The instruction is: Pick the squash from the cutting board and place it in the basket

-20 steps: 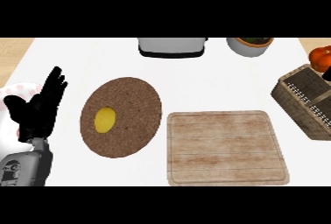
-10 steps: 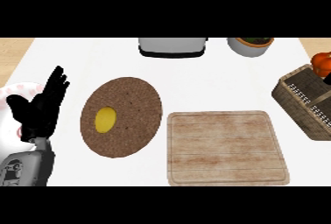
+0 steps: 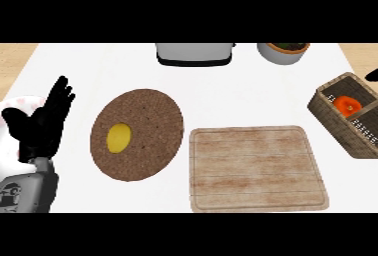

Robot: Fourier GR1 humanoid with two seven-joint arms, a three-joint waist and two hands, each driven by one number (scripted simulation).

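An orange squash [image 3: 348,105] lies inside the wicker basket [image 3: 336,127] at the right edge. The wooden cutting board [image 3: 255,167] in the front middle has nothing on it. Only a black sliver of my right hand [image 3: 373,75] shows at the right border, just above and behind the basket and apart from the squash. At the far left my left hand [image 3: 43,122] rests open with its fingers pointing up, holding nothing.
A round brown mat [image 3: 136,134] with a yellow oval item [image 3: 118,139] lies left of the board. A grey appliance [image 3: 195,52] and a pot [image 3: 282,51] stand at the back. A white plate [image 3: 13,106] sits partly behind my left hand.
The squash, which was up at the right edge above the basket, now lies down inside it. My right hand has pulled back towards the right border. The left hand has hardly moved.
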